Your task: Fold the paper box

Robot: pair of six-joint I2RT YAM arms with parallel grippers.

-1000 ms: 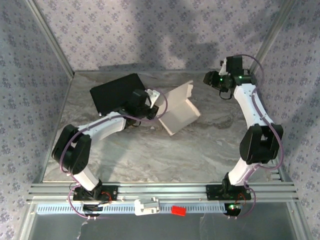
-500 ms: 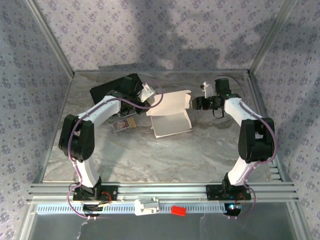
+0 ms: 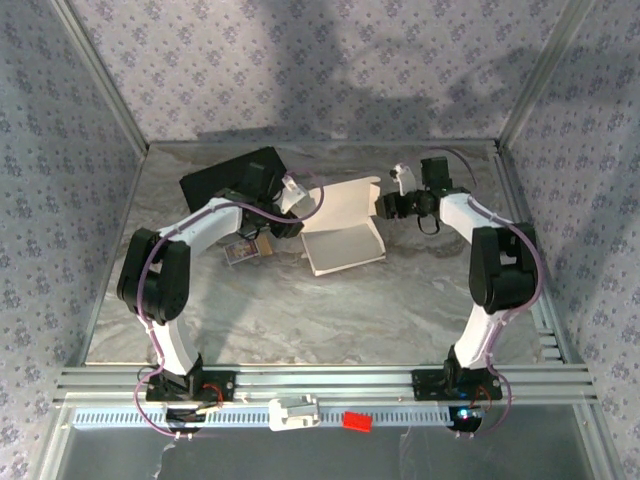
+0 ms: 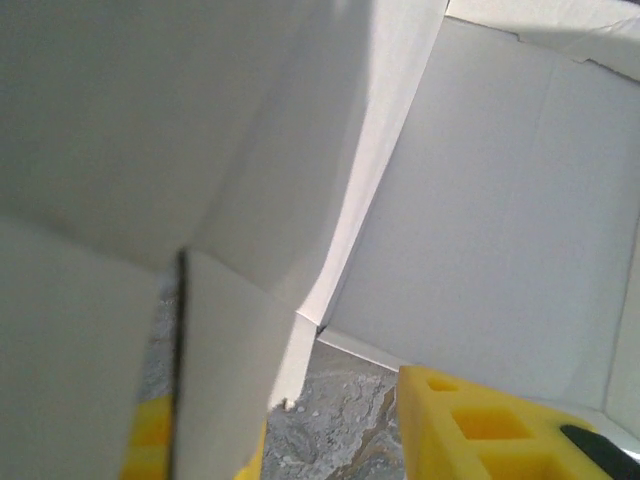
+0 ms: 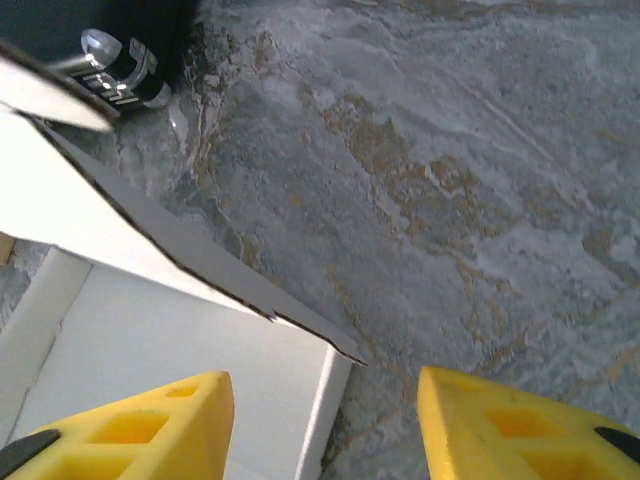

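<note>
I see the marble table [image 3: 300,320] with the black case [image 3: 215,185] at its back left. The paper box [image 3: 342,245] lies open mid-table, lid raised. My left gripper [image 3: 288,222] sits at its left edge and my right gripper [image 3: 384,207] at its right rear corner, both with jaws apart. A small printed card [image 3: 246,250] lies just left of the box.

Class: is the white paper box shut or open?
Open. The paper box shows its tray interior from above, with the lid flap raised at the far side.
</note>
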